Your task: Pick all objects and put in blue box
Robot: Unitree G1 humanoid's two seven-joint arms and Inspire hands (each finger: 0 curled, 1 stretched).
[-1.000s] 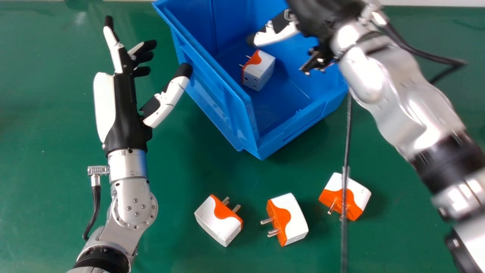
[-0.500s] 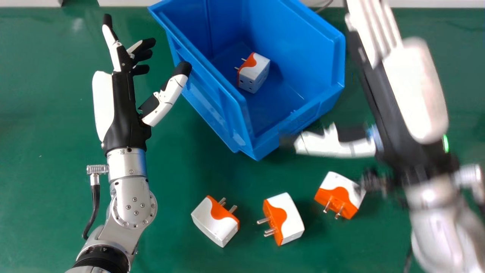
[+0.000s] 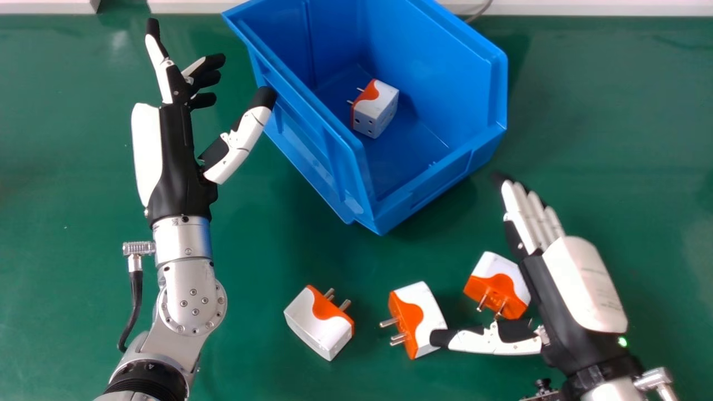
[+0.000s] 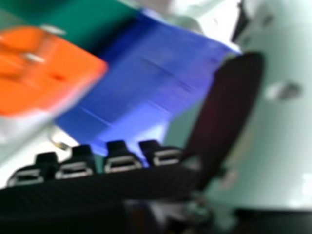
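The left hand [image 3: 178, 161] and right hand [image 3: 582, 287] are open, thumbs spread.

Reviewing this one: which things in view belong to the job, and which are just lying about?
Job:
- blue box
- white-and-orange plug adapter in the box
- left adapter, middle adapter and right adapter on the table

Just lying about:
- thin cable behind the box

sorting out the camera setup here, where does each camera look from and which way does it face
Head view: on the robot's head, facing forward and down at the table; the left hand with its forearm and the right hand show.
Right hand view: at the right hand, facing out past its fingertips and thumb.
Both views share the right hand, the blue box and an orange and white plug adapter.
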